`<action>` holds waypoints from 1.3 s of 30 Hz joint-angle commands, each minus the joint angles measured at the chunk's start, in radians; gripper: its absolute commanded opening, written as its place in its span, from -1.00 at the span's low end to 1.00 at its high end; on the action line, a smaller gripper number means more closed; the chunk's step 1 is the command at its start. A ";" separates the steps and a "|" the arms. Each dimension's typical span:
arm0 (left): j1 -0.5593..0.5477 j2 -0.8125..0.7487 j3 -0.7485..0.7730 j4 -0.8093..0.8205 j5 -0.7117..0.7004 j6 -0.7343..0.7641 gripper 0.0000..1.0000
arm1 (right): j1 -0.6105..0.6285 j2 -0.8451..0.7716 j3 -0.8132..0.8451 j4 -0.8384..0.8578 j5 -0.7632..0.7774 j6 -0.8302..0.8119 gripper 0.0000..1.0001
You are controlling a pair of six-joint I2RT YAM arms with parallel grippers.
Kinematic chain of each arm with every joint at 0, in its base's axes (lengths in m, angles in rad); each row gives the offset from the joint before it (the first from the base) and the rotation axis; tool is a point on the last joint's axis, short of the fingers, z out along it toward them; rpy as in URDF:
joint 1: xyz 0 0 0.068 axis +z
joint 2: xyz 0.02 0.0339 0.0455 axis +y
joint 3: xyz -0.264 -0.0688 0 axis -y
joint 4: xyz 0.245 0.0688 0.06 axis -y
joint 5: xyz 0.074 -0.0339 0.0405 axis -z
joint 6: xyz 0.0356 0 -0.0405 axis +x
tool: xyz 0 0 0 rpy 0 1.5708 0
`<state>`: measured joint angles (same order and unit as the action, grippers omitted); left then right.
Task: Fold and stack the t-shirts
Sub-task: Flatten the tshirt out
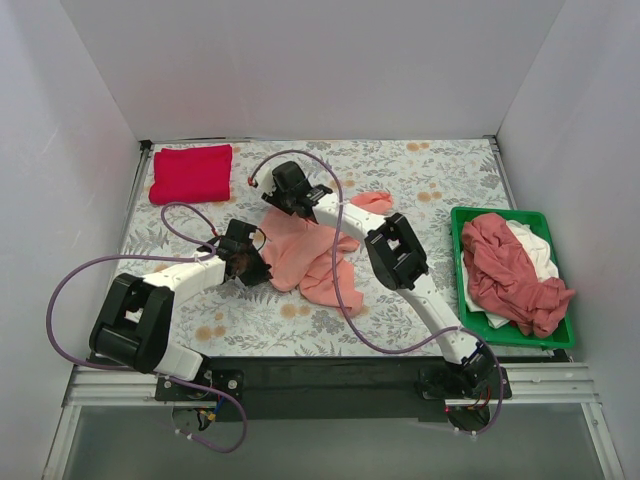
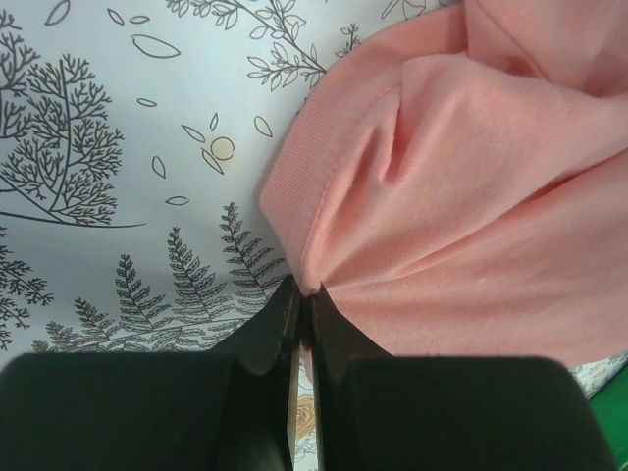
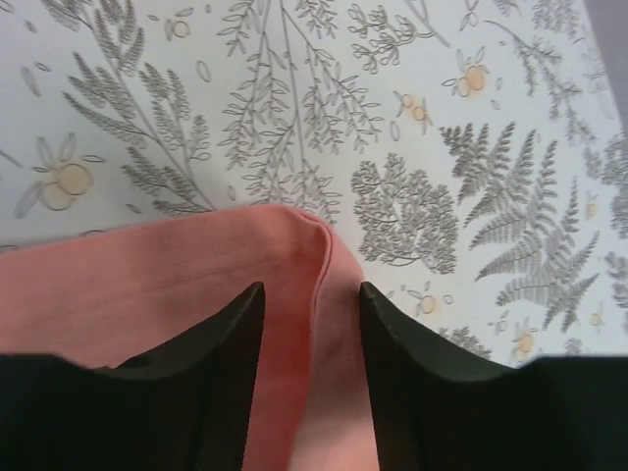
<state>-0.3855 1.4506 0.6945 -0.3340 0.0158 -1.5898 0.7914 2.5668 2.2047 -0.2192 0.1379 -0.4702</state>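
Note:
A crumpled salmon-pink t-shirt (image 1: pixel 310 255) lies mid-table, and the right arm crosses over it. My left gripper (image 1: pixel 264 266) sits at the shirt's left edge. In the left wrist view it (image 2: pixel 302 291) is shut on the ribbed edge of the salmon-pink t-shirt (image 2: pixel 461 196). My right gripper (image 1: pixel 276 206) is at the shirt's far-left corner. In the right wrist view it (image 3: pixel 311 289) stands open, its jaws straddling a folded hem of the shirt (image 3: pixel 147 285) without pinching it. A bright red t-shirt (image 1: pixel 191 172) lies folded at the far left.
A green tray (image 1: pixel 500 211) at the right holds a heaped dusty rose t-shirt (image 1: pixel 505 270) over a white one (image 1: pixel 540 245). White walls close in the floral tablecloth (image 1: pixel 440 170) on three sides. Purple cables loop over both arms.

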 commanded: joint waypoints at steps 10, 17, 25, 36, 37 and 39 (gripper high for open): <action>0.000 -0.047 0.022 -0.057 0.001 0.002 -1.00 | -0.023 0.003 0.049 0.066 0.314 -0.012 -0.97; 0.000 -0.119 0.118 -0.172 -0.125 -0.027 -1.00 | -0.102 -0.233 -0.063 0.067 0.529 0.088 -0.97; 0.000 -0.266 0.295 -0.312 -0.301 -0.120 -1.00 | -0.245 -0.684 -0.471 0.061 0.467 0.327 -0.97; 0.000 -0.513 0.517 -0.228 -0.304 -0.065 -1.00 | -0.264 -1.286 -0.764 0.070 0.434 0.315 -0.97; 0.002 -0.533 0.530 -0.208 -0.283 -0.064 -1.00 | -0.264 -1.359 -0.786 0.069 0.418 0.312 -0.97; 0.002 -0.602 0.528 -0.157 -0.200 -0.042 -1.00 | -0.264 -1.430 -0.800 0.070 0.407 0.312 -0.97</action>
<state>-0.3859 0.9436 1.1854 -0.5705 -0.2543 -1.6638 0.5331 1.2598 1.4212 -0.1944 0.5602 -0.1604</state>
